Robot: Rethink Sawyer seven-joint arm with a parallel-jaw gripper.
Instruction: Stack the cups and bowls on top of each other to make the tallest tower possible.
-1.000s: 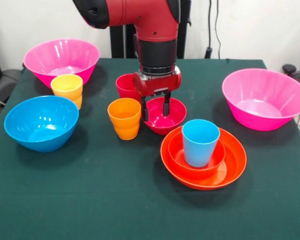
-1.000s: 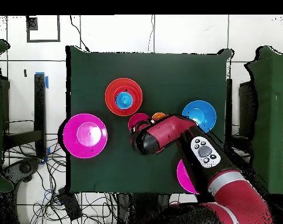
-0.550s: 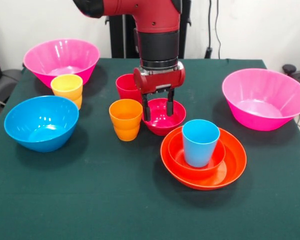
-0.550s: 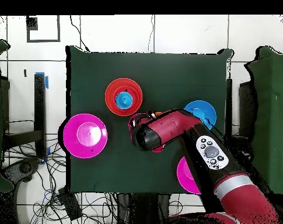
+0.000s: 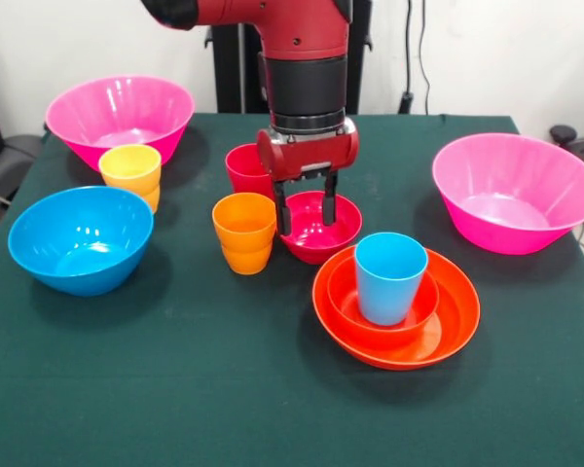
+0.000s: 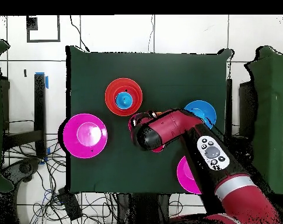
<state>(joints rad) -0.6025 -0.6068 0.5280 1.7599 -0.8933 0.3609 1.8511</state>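
Observation:
My gripper (image 5: pixel 305 212) is open and low over the small crimson bowl (image 5: pixel 321 232). One finger is at the bowl's left rim and the other is inside it. The orange cup (image 5: pixel 244 231) stands just left of the bowl, and the red cup (image 5: pixel 243 167) stands behind it. The blue cup (image 5: pixel 390 277) sits upright in the small orange bowl (image 5: pixel 348 297), which is nested in the wide orange bowl (image 5: pixel 453 316). A yellow cup (image 5: pixel 130 171) stands at the left. In the overhead view the arm covers the gripper, and only the crimson bowl's edge (image 6: pixel 132 122) shows.
The blue bowl (image 5: pixel 80 238) sits front left, with one pink bowl (image 5: pixel 119 115) behind it. The other pink bowl (image 5: pixel 516 192) is at the right. From above, a pink bowl (image 6: pixel 84 135), the blue bowl (image 6: pixel 197 111) and the orange stack (image 6: pixel 111 93) ring the arm.
The wrist has risen a little and shifted slightly. The fingers stay at the crimson bowl, which has not moved.

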